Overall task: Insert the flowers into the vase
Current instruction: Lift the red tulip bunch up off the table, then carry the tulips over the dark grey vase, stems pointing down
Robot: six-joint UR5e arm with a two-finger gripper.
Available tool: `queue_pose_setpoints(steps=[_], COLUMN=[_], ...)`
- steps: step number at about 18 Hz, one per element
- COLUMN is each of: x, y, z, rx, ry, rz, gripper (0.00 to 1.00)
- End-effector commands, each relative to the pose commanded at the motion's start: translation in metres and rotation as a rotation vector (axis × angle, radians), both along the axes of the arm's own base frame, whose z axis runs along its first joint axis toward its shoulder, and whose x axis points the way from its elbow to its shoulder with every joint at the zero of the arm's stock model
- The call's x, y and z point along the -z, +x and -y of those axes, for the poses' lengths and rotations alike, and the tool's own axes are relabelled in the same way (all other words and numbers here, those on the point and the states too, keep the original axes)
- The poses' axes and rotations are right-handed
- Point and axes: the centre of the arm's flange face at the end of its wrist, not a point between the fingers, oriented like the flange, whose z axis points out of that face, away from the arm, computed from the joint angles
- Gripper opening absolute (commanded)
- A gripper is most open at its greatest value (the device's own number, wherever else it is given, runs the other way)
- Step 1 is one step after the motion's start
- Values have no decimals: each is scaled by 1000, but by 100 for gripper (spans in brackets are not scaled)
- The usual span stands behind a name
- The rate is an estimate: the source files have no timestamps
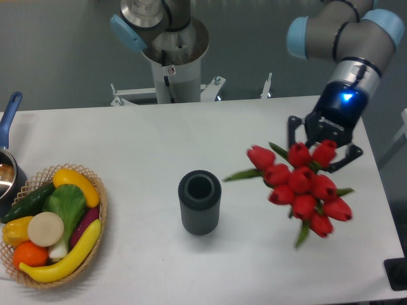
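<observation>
While pincer [320,152] grips flowers [299,185], vase [200,202] upright

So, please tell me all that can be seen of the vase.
The vase is a small dark grey-black cylinder with vertical ribbed sides and an open round mouth, which looks empty. It looks matte. It stands upright on the white table, near the middle. Nothing touches it: the flowers are to its right, apart from it.
</observation>
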Motion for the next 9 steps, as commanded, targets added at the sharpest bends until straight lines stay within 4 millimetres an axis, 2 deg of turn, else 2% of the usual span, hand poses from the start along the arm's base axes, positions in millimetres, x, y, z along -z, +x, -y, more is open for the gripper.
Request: queue_pose_setpoints(steps=[5,9], x=[-17,-11], y=[30,63], z=[4,-15], rx=[58,124], ry=[131,185], rz=[31,0], gripper=[34,34])
